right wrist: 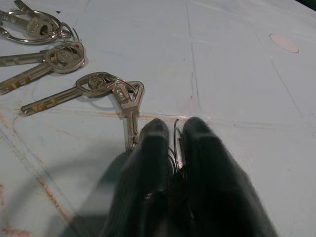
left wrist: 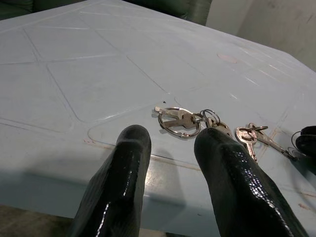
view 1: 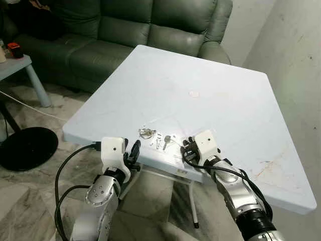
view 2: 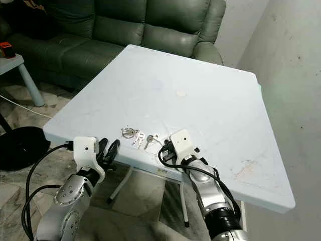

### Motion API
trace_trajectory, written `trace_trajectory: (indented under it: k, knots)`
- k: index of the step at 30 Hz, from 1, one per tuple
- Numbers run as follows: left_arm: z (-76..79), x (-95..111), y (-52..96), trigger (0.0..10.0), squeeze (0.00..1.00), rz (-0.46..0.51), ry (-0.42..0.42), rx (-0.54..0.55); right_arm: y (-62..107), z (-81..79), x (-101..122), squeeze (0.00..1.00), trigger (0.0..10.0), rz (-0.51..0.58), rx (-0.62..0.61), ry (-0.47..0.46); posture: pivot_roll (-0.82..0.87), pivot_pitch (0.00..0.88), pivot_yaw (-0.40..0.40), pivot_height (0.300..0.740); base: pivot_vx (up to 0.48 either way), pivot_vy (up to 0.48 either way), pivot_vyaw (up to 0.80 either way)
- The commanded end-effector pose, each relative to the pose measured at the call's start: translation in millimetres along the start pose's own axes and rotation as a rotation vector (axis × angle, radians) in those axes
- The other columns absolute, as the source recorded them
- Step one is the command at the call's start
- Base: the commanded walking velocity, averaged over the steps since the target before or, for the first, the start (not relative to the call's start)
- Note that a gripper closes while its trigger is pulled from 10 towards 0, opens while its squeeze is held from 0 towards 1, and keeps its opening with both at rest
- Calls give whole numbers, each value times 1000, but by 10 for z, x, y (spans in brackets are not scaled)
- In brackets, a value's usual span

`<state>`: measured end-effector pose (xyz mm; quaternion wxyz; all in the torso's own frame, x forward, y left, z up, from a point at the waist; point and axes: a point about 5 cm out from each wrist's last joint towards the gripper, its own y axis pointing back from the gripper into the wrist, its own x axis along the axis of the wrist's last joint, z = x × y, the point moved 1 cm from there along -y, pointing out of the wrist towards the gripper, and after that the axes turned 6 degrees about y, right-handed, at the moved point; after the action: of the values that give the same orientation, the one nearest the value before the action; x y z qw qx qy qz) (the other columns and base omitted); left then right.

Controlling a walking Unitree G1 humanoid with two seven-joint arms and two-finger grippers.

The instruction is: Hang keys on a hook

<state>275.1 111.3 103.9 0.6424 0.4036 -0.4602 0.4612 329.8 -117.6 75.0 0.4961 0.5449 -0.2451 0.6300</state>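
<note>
- One bunch of keys [view 1: 156, 138] is lying on the pale bench [view 1: 210, 95] at its near edge, about six keys on linked rings.
- The left pincer [left wrist: 168, 148] is hovering at the bunch's 7 o'clock, fingers apart, touching nothing.
- The right pincer [right wrist: 170, 143] is sitting at 4 o'clock, fingers pinching together on a thin wire loop [right wrist: 176, 129].

Silver keys [view 1: 156, 137] on rings lie flat, strung along the table's [view 1: 225, 100] near edge.
</note>
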Motion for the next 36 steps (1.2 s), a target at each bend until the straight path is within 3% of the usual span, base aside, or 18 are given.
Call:
trace_trajectory:
  k: [1, 4, 5, 8, 9, 10, 17, 18, 20, 23, 24, 36]
  knots:
    - [68, 43, 3, 10000, 0, 14, -4, -22, -12, 50, 12, 0, 0, -3, -15, 16, 193, 24, -145, 740, 0, 0, 0]
    - [71, 49, -2, 10000, 0, 16, -2, -23, -17, 61, 15, 0, 196, -3, -20, 21, 194, 18, -144, 740, 0, 0, 0]
    - [74, 47, -4, 10000, 0, 16, -1, -25, -20, 69, 13, 0, 4314, -5, -22, 26, 195, 15, -144, 740, 0, 0, 0]
    - [77, 46, -7, 10000, 0, 16, -1, -26, -24, 74, 12, 0, 5059, -8, -22, 28, 195, 15, -144, 740, 0, 0, 0]
    - [80, 46, -8, 10000, 0, 17, -1, -27, -27, 75, 10, 0, 8941, -10, -23, 32, 196, 11, -144, 740, 0, 0, 0]
    - [85, 46, -8, 10000, 0, 17, -1, -28, -35, 75, 5, 0, 10000, -19, -21, 37, 196, 11, -144, 740, 0, 0, 0]
    - [96, 48, -14, 10000, 0, 19, -1, -33, -58, 67, 24, 0, 10000, -8, -12, 71, 200, 3, -145, 740, 0, 0, 0]
    - [98, 49, -16, 10000, 0, 20, -1, -34, -58, 68, 16, 1000, 10000, 1, 1, -24, 203, 0, -145, 740, 0, 0, 0]
    - [99, 50, -17, 10000, 0, 21, -3, -35, -63, 101, 9, 1000, 10000, -4, -13, -100, 203, 0, -145, 740, 0, 0, 0]
    - [98, 51, -17, 10000, 0, 21, -2, -35, -69, 113, 27, 1000, 10000, -10, -18, 4, 203, 0, -145, 740, 0, 0, 0]
    - [98, 52, -17, 10000, 0, 21, -3, -36, -68, 102, 28, 0, 10000, -7, -7, 14, 203, 0, -145, 740, 0, 0, 0]
    - [107, 49, -31, 10000, 0, 21, 2, -42, -20, 163, 13, 0, 10000, 27, 51, 38, 198, 0, -146, 740, 0, 0, 0]
